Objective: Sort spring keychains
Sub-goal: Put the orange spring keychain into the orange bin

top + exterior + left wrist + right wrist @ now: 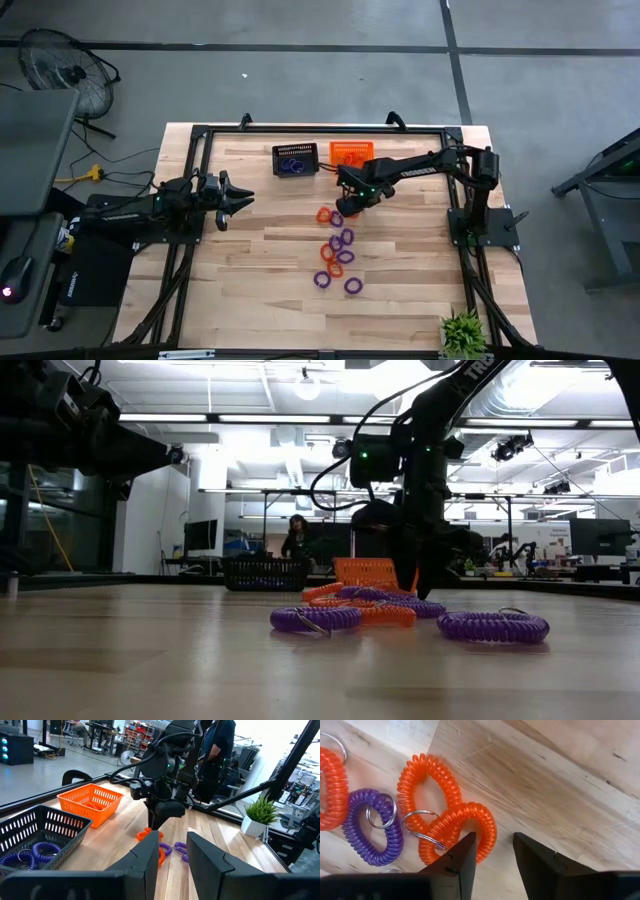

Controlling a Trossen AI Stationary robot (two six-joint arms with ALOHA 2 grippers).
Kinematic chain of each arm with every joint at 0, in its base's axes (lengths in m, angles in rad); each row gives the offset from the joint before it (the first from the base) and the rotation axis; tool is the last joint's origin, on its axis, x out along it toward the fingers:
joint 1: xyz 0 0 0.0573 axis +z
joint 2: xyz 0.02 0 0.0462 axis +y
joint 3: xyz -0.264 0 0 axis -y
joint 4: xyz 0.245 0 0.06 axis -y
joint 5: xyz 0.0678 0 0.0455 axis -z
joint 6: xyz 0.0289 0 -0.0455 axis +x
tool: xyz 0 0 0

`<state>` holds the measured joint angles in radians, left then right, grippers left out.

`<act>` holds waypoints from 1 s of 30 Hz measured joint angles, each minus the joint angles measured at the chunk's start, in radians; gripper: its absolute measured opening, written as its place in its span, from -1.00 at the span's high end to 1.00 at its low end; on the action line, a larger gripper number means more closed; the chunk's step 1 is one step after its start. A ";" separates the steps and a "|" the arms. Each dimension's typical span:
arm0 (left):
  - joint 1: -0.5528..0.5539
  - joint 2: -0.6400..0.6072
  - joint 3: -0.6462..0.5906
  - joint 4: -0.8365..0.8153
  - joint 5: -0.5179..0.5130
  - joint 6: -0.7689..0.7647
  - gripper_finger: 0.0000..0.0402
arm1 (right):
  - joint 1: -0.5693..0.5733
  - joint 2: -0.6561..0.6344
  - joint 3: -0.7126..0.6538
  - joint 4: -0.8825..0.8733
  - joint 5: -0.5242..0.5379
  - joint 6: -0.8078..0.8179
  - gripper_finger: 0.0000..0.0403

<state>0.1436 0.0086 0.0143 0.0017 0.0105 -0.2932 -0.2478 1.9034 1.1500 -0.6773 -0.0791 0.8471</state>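
Wooden tabletop: right gripper, fingers parted, half-hides an orange spring keychain; purple coils toward six o'clock; left gripper parted, empty.

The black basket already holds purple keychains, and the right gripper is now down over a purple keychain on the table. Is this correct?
Not quite. The black basket does hold purple keychains, but the right gripper is down over an orange keychain, not a purple one. The right wrist view shows its fingers straddling the edge of that orange coil on the table.
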 joint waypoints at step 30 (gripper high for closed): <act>0.000 0.000 0.000 0.000 0.000 0.000 0.51 | -0.001 -0.045 0.009 -0.075 0.028 -0.097 0.90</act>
<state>0.1436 0.0086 0.0143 0.0014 0.0105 -0.2932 -0.2485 1.8585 1.1589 -0.7528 -0.0506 0.7502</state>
